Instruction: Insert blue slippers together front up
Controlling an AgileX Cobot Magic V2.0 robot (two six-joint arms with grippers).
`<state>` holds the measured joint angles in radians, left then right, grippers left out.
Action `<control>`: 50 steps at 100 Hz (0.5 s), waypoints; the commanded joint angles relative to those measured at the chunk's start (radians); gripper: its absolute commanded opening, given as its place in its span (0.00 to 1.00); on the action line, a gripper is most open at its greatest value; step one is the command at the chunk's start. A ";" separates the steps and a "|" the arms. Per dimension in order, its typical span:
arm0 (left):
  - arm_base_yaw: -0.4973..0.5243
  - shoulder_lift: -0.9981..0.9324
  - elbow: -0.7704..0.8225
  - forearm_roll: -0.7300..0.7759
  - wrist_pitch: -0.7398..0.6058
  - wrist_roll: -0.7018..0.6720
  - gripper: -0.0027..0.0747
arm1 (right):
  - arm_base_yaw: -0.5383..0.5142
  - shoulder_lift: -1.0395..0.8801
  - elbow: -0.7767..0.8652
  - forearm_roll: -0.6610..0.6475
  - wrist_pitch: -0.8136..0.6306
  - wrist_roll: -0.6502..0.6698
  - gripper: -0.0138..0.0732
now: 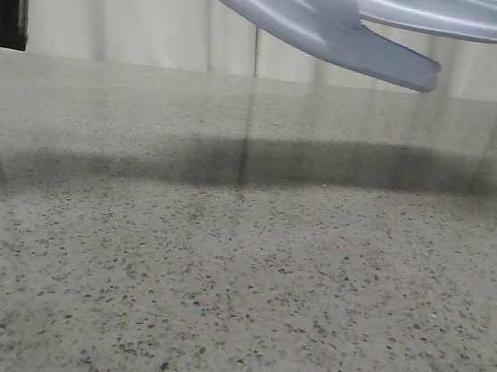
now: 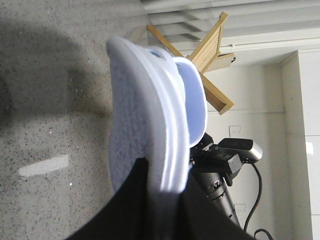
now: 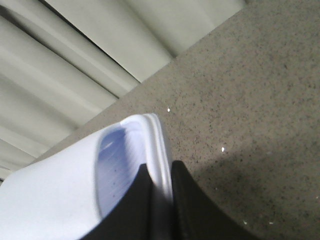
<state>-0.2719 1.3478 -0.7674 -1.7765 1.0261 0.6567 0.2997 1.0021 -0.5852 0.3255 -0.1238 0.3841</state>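
Blue slippers (image 1: 357, 19) hang well above the counter (image 1: 239, 266), already overlapping but seemingly not fully nested. Left tool (image 2: 160, 185) is clamped on one slipper's sole edge, right tool (image 3: 159, 200) likewise on the other.

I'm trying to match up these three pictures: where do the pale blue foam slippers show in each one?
Front view: pale blue foam slippers at the top edge, held above the table.
Left wrist view: centre, standing on end, clamped by the left gripper.
Right wrist view: lower left, clamped by the right gripper.
Shared landmark: the speckled grey table.
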 commanded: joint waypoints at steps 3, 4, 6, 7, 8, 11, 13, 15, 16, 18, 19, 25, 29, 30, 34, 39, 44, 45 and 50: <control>-0.056 -0.033 -0.033 -0.083 0.241 -0.021 0.06 | 0.019 -0.007 -0.035 -0.051 -0.095 -0.008 0.04; -0.056 -0.033 -0.033 -0.083 0.241 -0.021 0.06 | 0.019 -0.007 -0.035 -0.053 -0.099 -0.008 0.04; -0.056 -0.033 -0.033 -0.083 0.241 -0.021 0.06 | 0.019 -0.007 -0.035 -0.058 -0.104 -0.008 0.04; -0.056 -0.033 -0.033 -0.083 0.241 -0.021 0.06 | 0.019 -0.007 -0.035 -0.058 -0.104 -0.008 0.04; -0.056 -0.033 -0.033 -0.083 0.241 -0.021 0.06 | 0.019 -0.007 -0.035 -0.063 -0.106 -0.008 0.04; -0.056 -0.033 -0.033 -0.083 0.241 -0.021 0.06 | 0.019 -0.007 -0.035 -0.068 -0.113 -0.008 0.04; -0.056 -0.033 -0.033 -0.083 0.241 -0.021 0.06 | 0.019 -0.007 -0.035 -0.070 -0.116 -0.008 0.04; -0.056 -0.033 -0.033 -0.083 0.241 -0.021 0.06 | 0.019 -0.007 -0.035 -0.070 -0.120 -0.008 0.04; -0.056 -0.033 -0.033 -0.083 0.241 -0.021 0.06 | 0.017 -0.007 -0.035 -0.070 -0.122 -0.008 0.04; -0.056 -0.033 -0.033 -0.083 0.241 -0.021 0.06 | 0.017 -0.007 -0.035 -0.070 -0.127 -0.008 0.04; -0.056 -0.033 -0.033 -0.083 0.241 -0.021 0.06 | 0.017 -0.007 -0.035 -0.070 -0.129 -0.008 0.04; -0.065 -0.033 -0.033 -0.083 0.241 -0.021 0.06 | 0.017 0.000 -0.035 -0.070 -0.151 -0.008 0.04; -0.073 -0.033 -0.033 -0.083 0.241 -0.021 0.06 | 0.017 0.005 -0.035 -0.070 -0.166 -0.008 0.04; -0.076 -0.033 -0.033 -0.083 0.241 -0.021 0.06 | 0.017 0.007 -0.035 -0.070 -0.171 -0.008 0.04; -0.084 -0.033 -0.033 -0.083 0.241 -0.021 0.06 | 0.017 0.016 -0.036 -0.070 -0.182 -0.008 0.04; -0.093 -0.033 -0.033 -0.081 0.241 -0.021 0.06 | 0.017 0.034 -0.041 -0.070 -0.185 -0.008 0.04; -0.100 -0.033 -0.033 -0.079 0.241 -0.021 0.06 | 0.017 0.050 -0.048 -0.070 -0.180 -0.008 0.04; -0.102 -0.033 -0.033 -0.079 0.241 -0.021 0.06 | 0.017 0.052 -0.048 -0.070 -0.180 -0.008 0.04; -0.102 -0.033 -0.033 -0.079 0.241 -0.021 0.06 | 0.017 0.063 -0.048 -0.070 -0.185 -0.008 0.04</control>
<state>-0.3295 1.3434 -0.7674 -1.7631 1.0246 0.6552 0.2915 1.0558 -0.5912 0.3006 -0.2537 0.3735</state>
